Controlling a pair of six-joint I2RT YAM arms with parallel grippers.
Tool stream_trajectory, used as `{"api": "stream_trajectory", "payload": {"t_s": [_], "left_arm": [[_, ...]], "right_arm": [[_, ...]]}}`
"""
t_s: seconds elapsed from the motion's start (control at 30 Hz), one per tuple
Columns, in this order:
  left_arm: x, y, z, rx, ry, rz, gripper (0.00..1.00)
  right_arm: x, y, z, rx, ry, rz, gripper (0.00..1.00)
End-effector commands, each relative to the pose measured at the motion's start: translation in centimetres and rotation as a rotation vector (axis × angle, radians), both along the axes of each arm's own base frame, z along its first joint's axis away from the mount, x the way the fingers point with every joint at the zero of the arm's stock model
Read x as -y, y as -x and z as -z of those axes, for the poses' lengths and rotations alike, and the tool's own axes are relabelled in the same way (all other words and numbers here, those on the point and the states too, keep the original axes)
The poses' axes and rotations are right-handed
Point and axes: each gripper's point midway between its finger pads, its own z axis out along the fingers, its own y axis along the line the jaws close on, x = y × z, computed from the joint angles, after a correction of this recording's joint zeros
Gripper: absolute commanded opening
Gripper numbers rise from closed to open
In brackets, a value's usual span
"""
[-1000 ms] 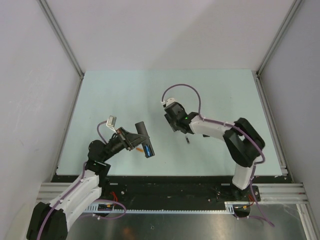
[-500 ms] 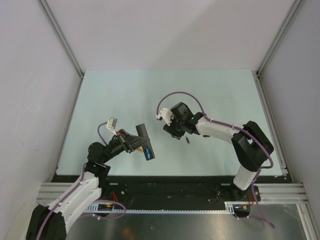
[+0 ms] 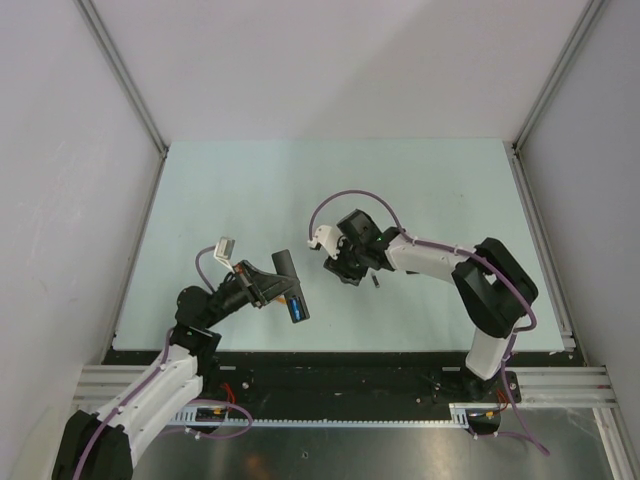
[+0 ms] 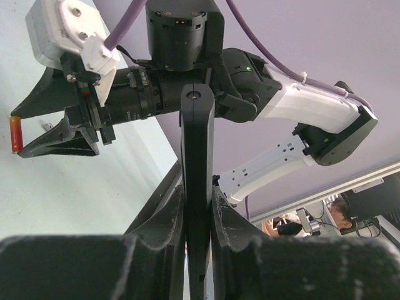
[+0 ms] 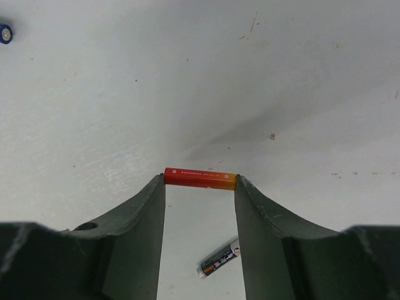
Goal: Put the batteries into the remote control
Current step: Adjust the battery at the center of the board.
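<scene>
My left gripper (image 3: pixel 272 287) is shut on the remote control (image 3: pixel 290 283), a slim black bar held edge-on off the table; in the left wrist view (image 4: pixel 197 195) its fingers clamp the remote (image 4: pixel 197 144). A blue battery (image 3: pixel 297 304) shows at the remote's near end. My right gripper (image 3: pixel 338 268) is just right of the remote, shut on a red-orange battery (image 5: pixel 200 178) gripped end to end between the fingertips (image 5: pixel 156 187). That battery also shows in the left wrist view (image 4: pixel 15 134). A dark grey battery (image 3: pixel 375 281) lies on the table below the right gripper (image 5: pixel 200 182), as the right wrist view (image 5: pixel 219 257) shows.
The pale green table (image 3: pixel 250 190) is walled by white panels with metal rails (image 3: pixel 125 80) at left and right. A black strip (image 3: pixel 340 365) runs along the near edge by the arm bases. A small blue dot (image 5: pixel 5 32) shows at the right wrist view's upper left.
My right gripper has swung left and slightly nearer with the red-orange battery, closing toward the remote. My left gripper with the remote has shifted only slightly.
</scene>
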Motion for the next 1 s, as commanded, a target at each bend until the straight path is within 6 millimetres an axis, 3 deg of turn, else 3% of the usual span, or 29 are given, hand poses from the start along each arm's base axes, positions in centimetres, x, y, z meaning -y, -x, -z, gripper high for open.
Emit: {"api": "stream_trajectory", "payload": {"t_s": [0.0,0.2,0.4,0.67,0.77,0.87,0.97], "left_arm": [[0.0,0.4,-1.1,0.037,0.028,0.006,0.0],[0.0,0.5,-1.2,0.037,0.031,0.01,0.0],[0.0,0.6,-1.2,0.038,0.032,0.012,0.0],[0.0,0.5,-1.3,0.04,0.033,0.011,0.0],[-0.1,0.5,-1.3,0.041,0.034,0.009,0.0],[-0.1,0.5,-1.4,0.041,0.034,0.009,0.0],[-0.1,0.4,-1.4,0.042,0.033,0.006,0.0]], "right_arm": [[-0.1,0.3,0.8,-0.012,0.011,-0.025,0.41],[0.2,0.4,1.3,-0.03,0.023,-0.013,0.45],[0.5,0.3,1.7,-0.036,0.037,0.012,0.56],[0.5,-0.1,1.0,-0.018,0.027,0.052,0.64],[0.0,-0.8,-1.2,0.023,-0.029,0.099,0.67],[-0.7,-2.2,-5.5,0.118,-0.131,0.177,0.69],[-0.8,-3.5,-9.6,0.22,-0.224,0.364,0.67]]}}
